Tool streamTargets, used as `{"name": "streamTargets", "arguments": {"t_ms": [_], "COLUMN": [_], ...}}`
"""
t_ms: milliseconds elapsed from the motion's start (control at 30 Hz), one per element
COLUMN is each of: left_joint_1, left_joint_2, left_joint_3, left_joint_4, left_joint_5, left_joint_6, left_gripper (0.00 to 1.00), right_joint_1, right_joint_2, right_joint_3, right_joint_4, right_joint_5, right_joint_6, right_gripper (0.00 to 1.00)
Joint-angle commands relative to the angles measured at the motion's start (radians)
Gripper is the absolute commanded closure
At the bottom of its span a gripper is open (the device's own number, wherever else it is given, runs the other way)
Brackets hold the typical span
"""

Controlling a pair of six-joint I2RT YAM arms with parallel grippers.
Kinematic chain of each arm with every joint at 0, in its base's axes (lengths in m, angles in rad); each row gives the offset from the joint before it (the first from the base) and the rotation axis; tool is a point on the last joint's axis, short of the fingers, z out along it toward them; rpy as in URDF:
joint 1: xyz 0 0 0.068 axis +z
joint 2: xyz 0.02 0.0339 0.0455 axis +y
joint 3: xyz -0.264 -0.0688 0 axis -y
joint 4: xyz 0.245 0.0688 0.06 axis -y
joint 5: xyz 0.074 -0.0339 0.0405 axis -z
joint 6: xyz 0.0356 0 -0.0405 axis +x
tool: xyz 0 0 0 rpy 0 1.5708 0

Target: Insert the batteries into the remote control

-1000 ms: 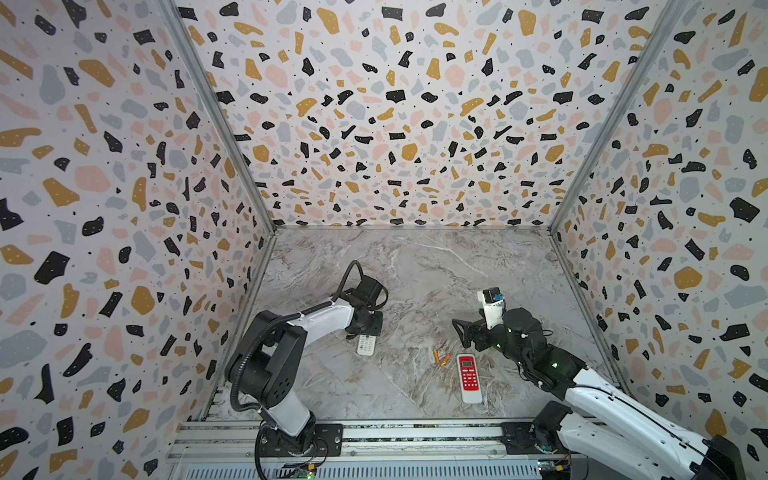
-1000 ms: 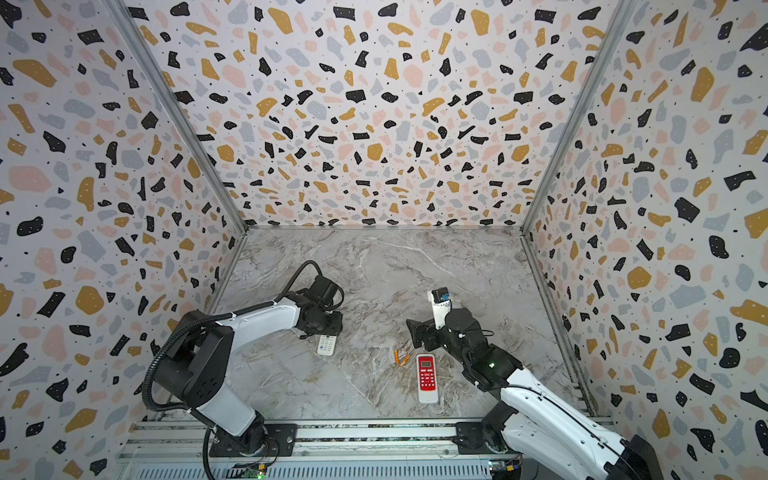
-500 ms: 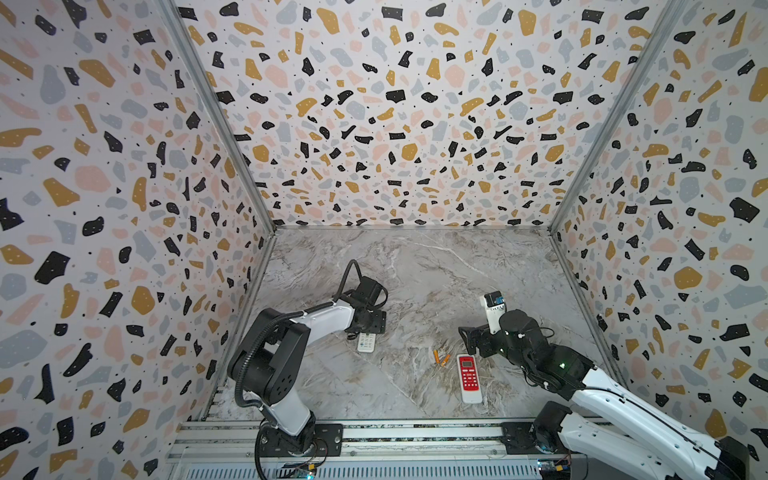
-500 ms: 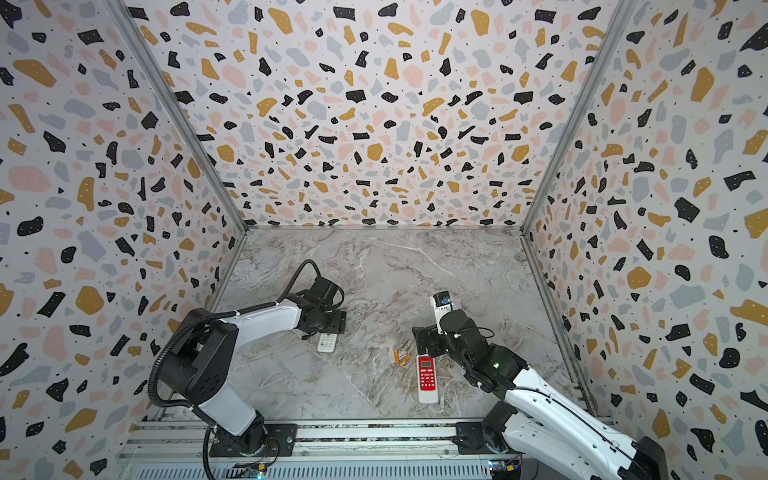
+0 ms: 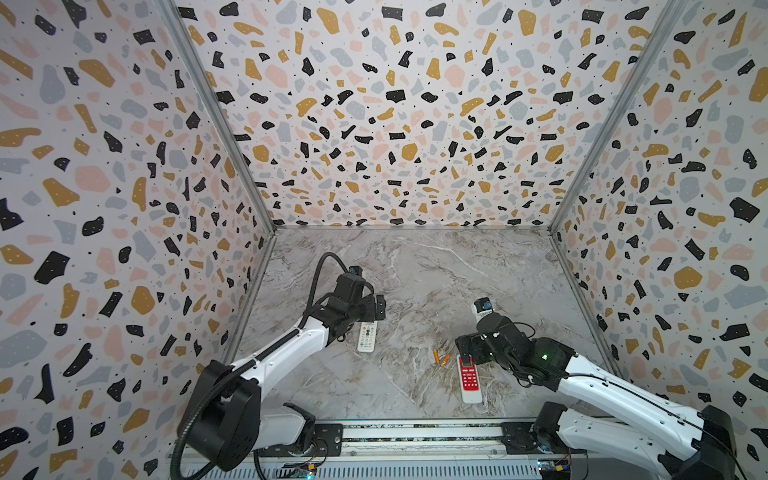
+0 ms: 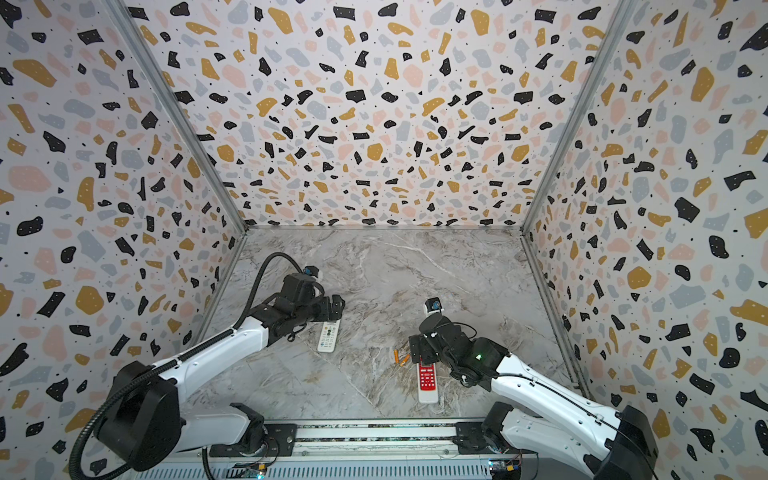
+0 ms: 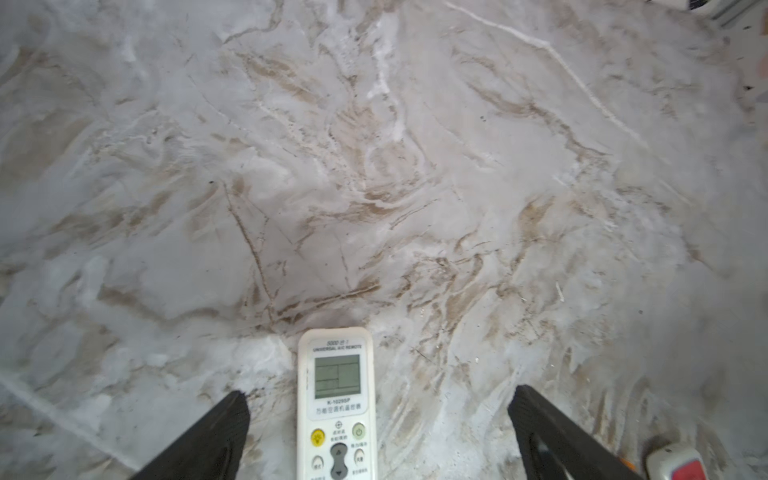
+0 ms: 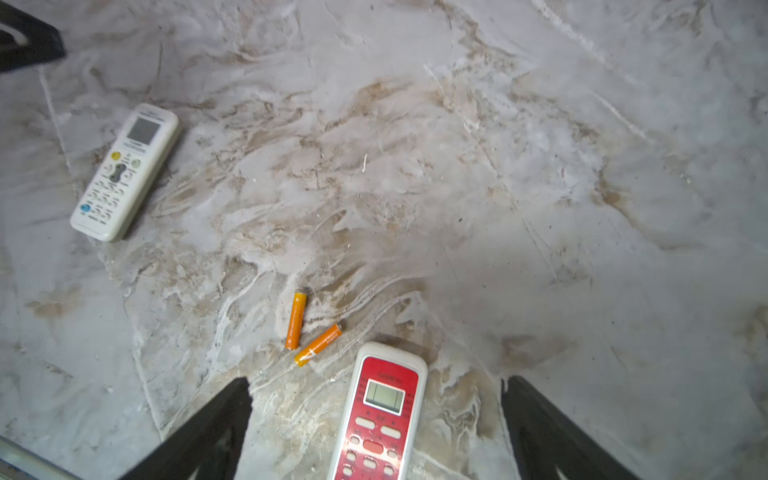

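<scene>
The left hand (image 7: 380,397) stands wide open, its two black fingers (image 7: 216,432) either side of the white remote (image 7: 336,399) with clear gaps, holding nothing. That remote lies face up, screen and buttons showing, on the left of the marble counter (image 7: 374,166).

The right hand (image 8: 374,383) is also spread wide and empty, its fingers flanking the far end of the red remote (image 8: 382,415) without touching it. This remote lies face up too, towards the near right.

Two orange batteries (image 8: 296,320) lie loose on the counter just left of the red remote's far end, between the two remotes. They form a narrow V, and their near ends almost meet.
</scene>
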Motion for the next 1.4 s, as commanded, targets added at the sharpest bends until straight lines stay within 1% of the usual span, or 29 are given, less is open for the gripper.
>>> {"name": "streamTargets", "arguments": {"t_ms": [0, 133, 233, 400, 533, 700, 867, 933, 1033, 1133, 1233, 1300, 1367], "left_joint_1": [-0.018, -0.053, -0.055, -0.055, -0.055, -0.057, -0.056, -0.057, -0.056, -0.056, -0.057, -0.057, -0.058], "left_joint_2": [-0.050, -0.047, -0.051, -0.076, -0.085, -0.096, -0.084, -0.084, -0.085, -0.086, -0.084, -0.085, -0.087], "left_joint_3": [-0.051, -0.048, -0.050, -0.058, -0.060, -0.061, -0.056, -0.055, -0.054, -0.057, -0.056, -0.056, -0.055], "left_joint_4": [0.164, 0.189, 0.203, 0.221, 0.224, 0.236, 0.225, 0.225, 0.222, 0.221, 0.221, 0.223, 0.223], "left_joint_5": [0.134, 0.176, 0.203, 0.213, 0.217, 0.211, 0.199, 0.198, 0.190, 0.185, 0.190, 0.190, 0.193], "left_joint_6": [-0.016, -0.008, -0.014, -0.018, -0.017, -0.016, -0.011, -0.012, -0.008, -0.008, -0.009, -0.011, -0.012], "left_gripper": [0.00, 0.00, 0.00, 0.01, 0.00, 0.00, 0.00, 0.00, 0.01, 0.01, 0.01, 0.02, 0.02], "right_joint_1": [0.032, 0.090, 0.128, 0.172, 0.178, 0.177, 0.176, 0.176, 0.177, 0.177, 0.176, 0.176, 0.176], "right_joint_2": [0.032, 0.094, 0.116, 0.146, 0.155, 0.154, 0.187, 0.197, 0.201, 0.182, 0.167, 0.165, 0.176], "right_joint_3": [-0.004, -0.027, -0.044, -0.104, -0.151, -0.212, -0.235, -0.248, -0.259, -0.264, -0.262, -0.262, -0.258], "right_joint_4": [-0.086, -0.100, -0.106, -0.065, -0.033, 0.047, 0.088, 0.106, 0.103, 0.084, 0.064, 0.058, 0.052], "right_joint_5": [0.007, -0.010, -0.023, -0.082, -0.109, -0.142, -0.151, -0.153, -0.149, -0.135, -0.118, -0.109, -0.105], "right_joint_6": [0.110, 0.194, 0.249, 0.308, 0.319, 0.316, 0.315, 0.317, 0.329, 0.341, 0.344, 0.341, 0.338], "right_gripper": [0.03, 0.03, 0.03, 0.04, 0.05, 0.07, 0.10, 0.13, 0.26, 0.37, 0.45, 0.48, 0.49]}}
